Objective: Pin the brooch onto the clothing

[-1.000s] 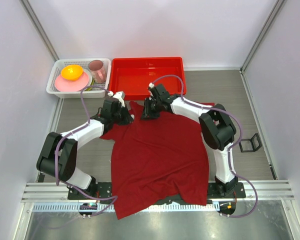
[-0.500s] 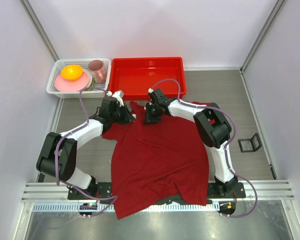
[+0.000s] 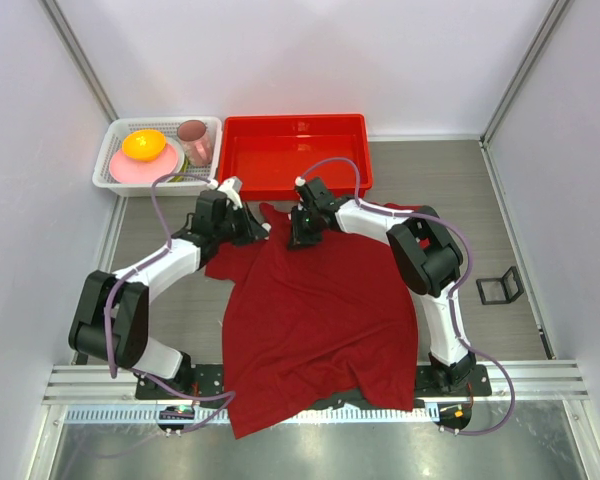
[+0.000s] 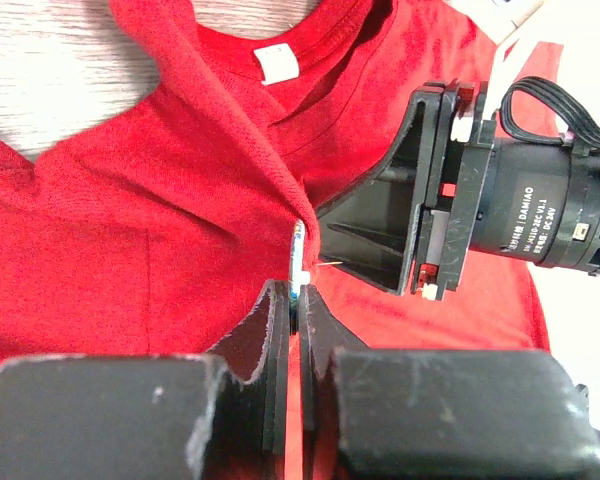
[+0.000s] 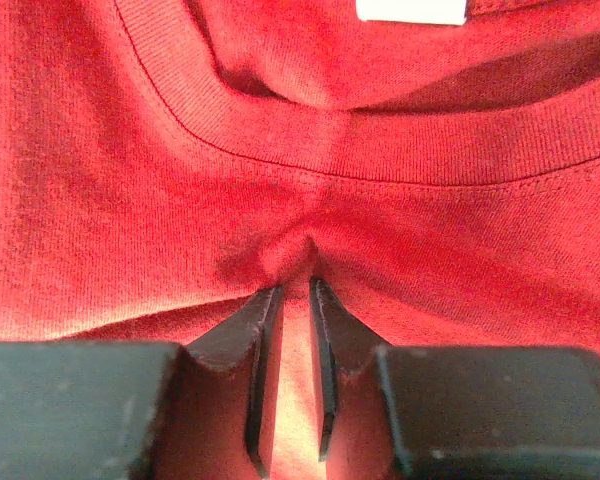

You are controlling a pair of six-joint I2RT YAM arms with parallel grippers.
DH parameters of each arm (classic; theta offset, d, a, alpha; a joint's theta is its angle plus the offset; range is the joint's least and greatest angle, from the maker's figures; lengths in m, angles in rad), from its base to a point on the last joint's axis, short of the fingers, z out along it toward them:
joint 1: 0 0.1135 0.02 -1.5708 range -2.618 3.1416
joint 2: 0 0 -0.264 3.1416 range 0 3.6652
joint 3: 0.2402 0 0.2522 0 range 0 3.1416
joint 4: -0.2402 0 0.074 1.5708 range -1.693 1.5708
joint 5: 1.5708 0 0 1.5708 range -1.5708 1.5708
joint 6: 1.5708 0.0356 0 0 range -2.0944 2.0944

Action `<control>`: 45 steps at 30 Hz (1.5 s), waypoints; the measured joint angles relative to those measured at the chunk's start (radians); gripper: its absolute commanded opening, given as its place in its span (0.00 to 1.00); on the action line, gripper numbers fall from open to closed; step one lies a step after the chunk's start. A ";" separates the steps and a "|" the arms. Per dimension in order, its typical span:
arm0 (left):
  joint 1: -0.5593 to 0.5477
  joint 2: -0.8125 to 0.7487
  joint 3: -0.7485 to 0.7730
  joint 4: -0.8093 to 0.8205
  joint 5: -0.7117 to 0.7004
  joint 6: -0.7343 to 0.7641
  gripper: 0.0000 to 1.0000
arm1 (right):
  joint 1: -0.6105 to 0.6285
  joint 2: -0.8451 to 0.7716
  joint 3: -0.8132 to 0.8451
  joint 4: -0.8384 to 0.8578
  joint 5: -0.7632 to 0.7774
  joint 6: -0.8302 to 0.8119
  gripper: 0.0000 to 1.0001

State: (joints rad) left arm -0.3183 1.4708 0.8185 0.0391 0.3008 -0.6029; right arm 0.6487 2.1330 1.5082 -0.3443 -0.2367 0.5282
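Cloth covered much of the tabletop (image 3: pixel 450 175): a dark red short-sleeved T-shirt (image 3: pixel 320 310) lay spread out with its hem toward the arm bases and its collar at the far side, just in front of a bright red plastic tray (image 3: pixel 295 122). Both arms reached in to the collar, one from each side. The left end effector (image 4: pixel 293 290) had its fingers drawn almost together on the brooch (image 4: pixel 296 258). The brooch showed edge-on as a thin pale sliver rising from the fingertips, and it lay against a raised fold of fabric below the white neck label (image 4: pixel 277 62). The right end effector (image 5: pixel 296 285) stood close beside it, pressed down into the shirt just under the collar band. Its fingers were narrowly parted and pinched up a small pucker of red cloth between them. At the far left, beside the tray, sat a white basket (image 3: pixel 165 120) holding a pink plate (image 3: pixel 130 170), a yellow-orange item (image 3: pixel 143 145) and a pink cup (image 3: pixel 193 140).
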 measured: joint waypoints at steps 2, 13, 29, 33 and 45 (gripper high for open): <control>0.000 -0.002 0.000 0.001 0.006 0.000 0.00 | 0.000 0.000 0.000 0.000 0.000 -0.002 0.24; 0.006 -0.011 0.014 -0.045 0.181 0.224 0.00 | -0.001 -0.054 -0.060 0.050 -0.043 -0.159 0.54; 0.027 0.103 0.187 -0.307 0.586 0.911 0.04 | -0.084 -0.407 -0.336 0.236 -0.390 -0.729 0.63; 0.027 0.118 0.246 -0.431 0.676 1.073 0.03 | -0.081 -0.407 -0.353 0.258 -0.484 -0.805 0.61; 0.029 0.120 0.258 -0.579 0.770 1.226 0.03 | -0.064 -0.407 -0.362 0.317 -0.631 -0.857 0.50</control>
State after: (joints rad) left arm -0.2893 1.5906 1.0767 -0.5404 1.0710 0.6231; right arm 0.5846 1.7256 1.1458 -0.0273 -0.8673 -0.3290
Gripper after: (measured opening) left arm 0.064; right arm 0.520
